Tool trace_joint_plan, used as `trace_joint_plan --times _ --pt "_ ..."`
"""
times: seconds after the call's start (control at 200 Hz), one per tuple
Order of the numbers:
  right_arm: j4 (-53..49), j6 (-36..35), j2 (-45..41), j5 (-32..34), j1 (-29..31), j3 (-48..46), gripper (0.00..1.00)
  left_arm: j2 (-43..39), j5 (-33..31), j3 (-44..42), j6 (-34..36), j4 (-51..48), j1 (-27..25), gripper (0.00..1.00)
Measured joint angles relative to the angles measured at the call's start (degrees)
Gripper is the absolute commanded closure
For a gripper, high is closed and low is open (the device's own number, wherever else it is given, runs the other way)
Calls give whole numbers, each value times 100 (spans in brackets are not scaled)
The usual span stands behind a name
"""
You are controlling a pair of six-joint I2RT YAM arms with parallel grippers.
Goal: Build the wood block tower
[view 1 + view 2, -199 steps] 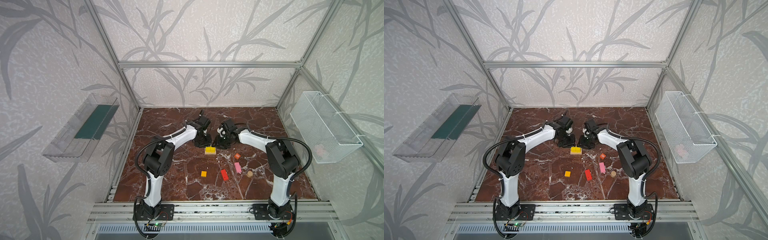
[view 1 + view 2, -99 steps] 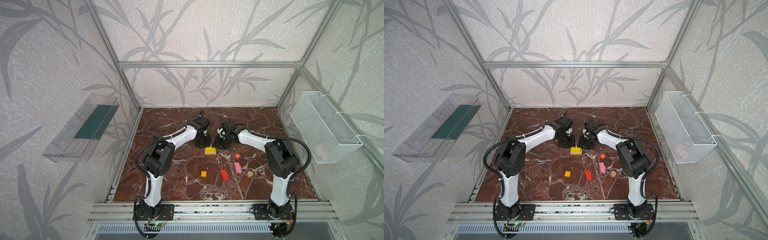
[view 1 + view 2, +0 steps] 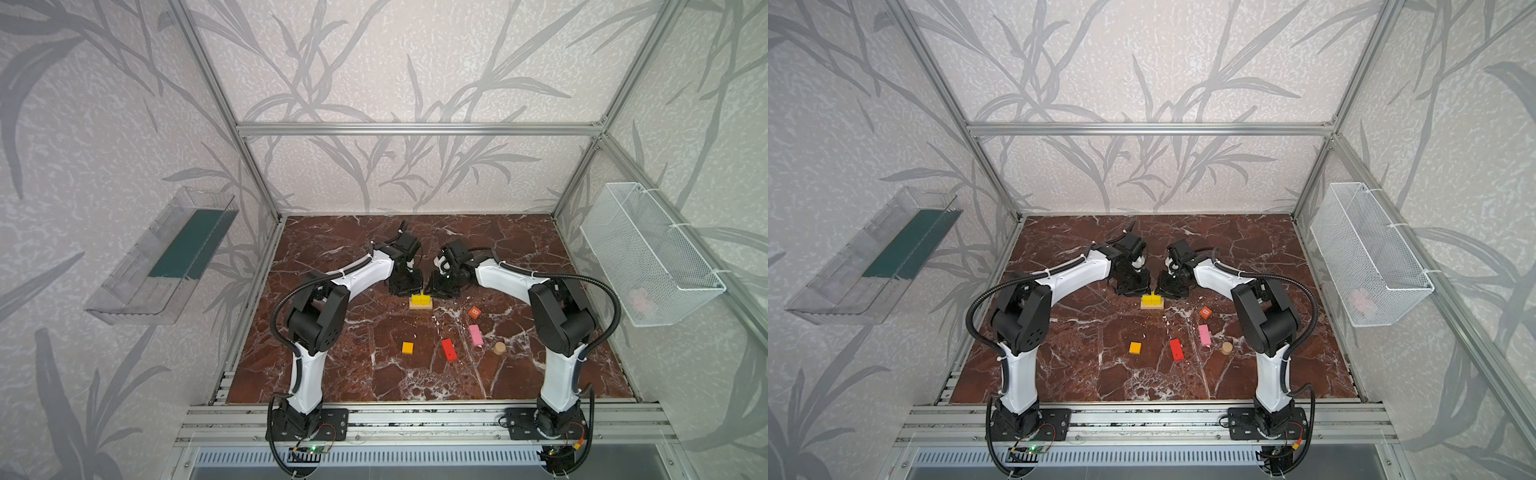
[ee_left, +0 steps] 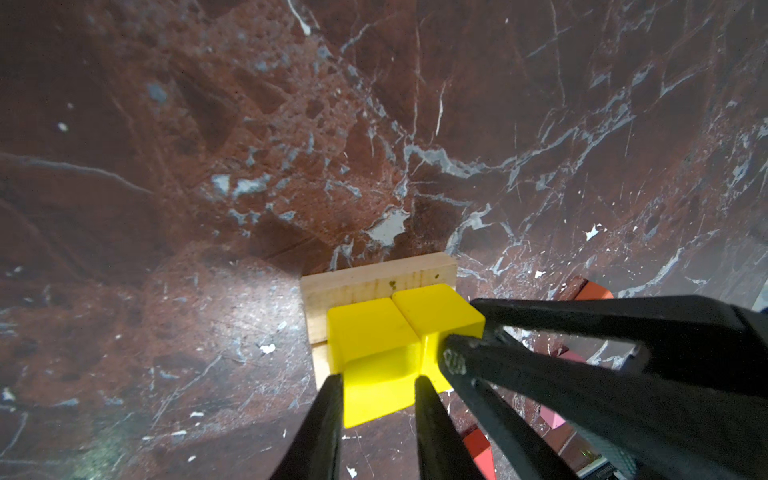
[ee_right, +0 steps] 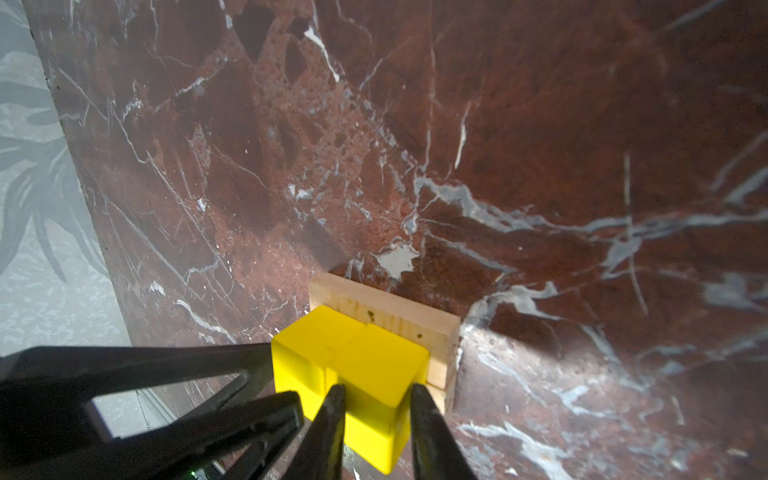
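The step in hand looks like seating the yellow layer. Two yellow cubes sit side by side and touching on the plank base (image 4: 374, 282), near the middle of the tabletop (image 3: 353, 249). That makes the tower (image 3: 420, 302) only two layers high.

The left jaws are narrowed onto the left cube (image 4: 374, 365), one finger pressed against each of its side faces. The right jaws reach in from the other side and seem to pinch the right cube (image 5: 374, 399) the same way. In the left wrist view they meet that cube's corner. Neither pair of jaws touches the planks, as far as I can tell.

The next move probably calls for both jaws to spread just enough to free the cubes. They should then lift straight off, so the pair is not dragged apart or slid along the planks.

The other blocks lie loose on the tabletop, nearer the arm bases:
- orange cube (image 3: 407, 348)
- red brick (image 3: 449, 349)
- pink brick (image 3: 475, 335)
- cylinder (image 3: 499, 348)
- orange-red cube (image 3: 474, 312)

One of these likely goes on next.
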Motion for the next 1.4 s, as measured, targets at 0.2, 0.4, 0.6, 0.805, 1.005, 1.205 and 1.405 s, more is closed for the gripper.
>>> trace_joint_plan --times 0.2,0.4,0.6,0.805,1.005,1.205,1.405 --pt "0 0 9 0 0 2 68 2 7 -11 0 2 0 71" --pt "0 2 17 2 0 13 65 0 7 -11 0 2 0 70" --pt "-9 2 17 2 0 33 61 0 0 -11 -2 -9 0 68" --pt "-15 0 17 4 0 81 56 0 -28 -11 -42 -20 0 66" --pt "-55 -2 4 52 0 85 49 -15 -118 -11 -39 -59 4 65" --pt "-234 -17 -407 212 0 2 42 -256 -219 -11 -28 -190 31 63" --pt "-343 -17 -1460 404 0 -389 42 -960 -308 -31 52 -219 33 63"
